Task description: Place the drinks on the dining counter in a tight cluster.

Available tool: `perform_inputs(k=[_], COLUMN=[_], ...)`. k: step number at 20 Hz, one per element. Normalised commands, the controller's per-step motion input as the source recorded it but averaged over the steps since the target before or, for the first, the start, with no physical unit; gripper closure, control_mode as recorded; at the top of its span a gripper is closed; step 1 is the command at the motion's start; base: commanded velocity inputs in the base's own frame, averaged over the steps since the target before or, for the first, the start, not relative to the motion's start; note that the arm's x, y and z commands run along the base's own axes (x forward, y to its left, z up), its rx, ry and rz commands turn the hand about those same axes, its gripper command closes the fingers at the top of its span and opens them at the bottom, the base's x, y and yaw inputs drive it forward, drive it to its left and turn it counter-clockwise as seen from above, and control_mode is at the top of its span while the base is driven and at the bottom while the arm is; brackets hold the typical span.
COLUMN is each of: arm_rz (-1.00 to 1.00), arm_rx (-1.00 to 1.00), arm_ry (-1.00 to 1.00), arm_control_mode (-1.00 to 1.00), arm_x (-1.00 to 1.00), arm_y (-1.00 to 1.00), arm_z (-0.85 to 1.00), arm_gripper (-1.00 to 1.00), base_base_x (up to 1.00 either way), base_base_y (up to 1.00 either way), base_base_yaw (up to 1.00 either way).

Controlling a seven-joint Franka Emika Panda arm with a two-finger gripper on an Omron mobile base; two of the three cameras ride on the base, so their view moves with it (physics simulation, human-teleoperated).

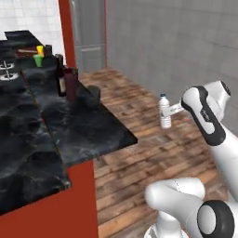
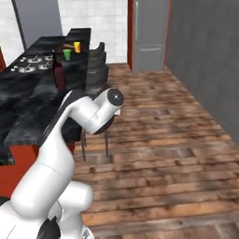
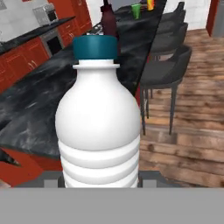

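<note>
Small water bottle (image 1: 164,111) (white body, teal cap) upright in the air over the wooden floor (image 1: 153,153), grasped by the claw (image 1: 170,111), right of the worktop (image 1: 88,125), wine bottle (image 1: 61,76) and maroon bottle (image 1: 71,83) standing together on it farther away.

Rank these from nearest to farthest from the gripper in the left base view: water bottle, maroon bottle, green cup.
1. Water bottle: held in the gripper, out over the wood floor.
2. Maroon bottle: on the dining counter, beside the wine bottle.
3. Green cup: far end of the counter, next to the yellow cup.
</note>
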Motion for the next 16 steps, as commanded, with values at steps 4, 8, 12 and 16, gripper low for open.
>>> perform_inputs(k=[4, 8, 12, 16], arm_rz=[0.00, 0.00, 0.00, 0.00], arm_rx=[0.00, 0.00, 0.00, 0.00], arm_ry=[0.00, 0.00, 0.00, 0.00], arm_control_mode=[1.00, 1.00, 1.00, 1.00], arm_x=[0.00, 0.00, 0.00, 0.00], arm_y=[0.00, 0.00, 0.00, 0.00], arm_z=[0.00, 0.00, 0.00, 0.00], arm_gripper=[1.00, 1.00, 1.00, 1.00], base_base_x=[0.68, 0.62, 0.62, 0.53], base_base_y=[-0.58, -0.27, -0.28, -0.39], base_base_yaw=[0.80, 0.93, 0.93, 0.91])
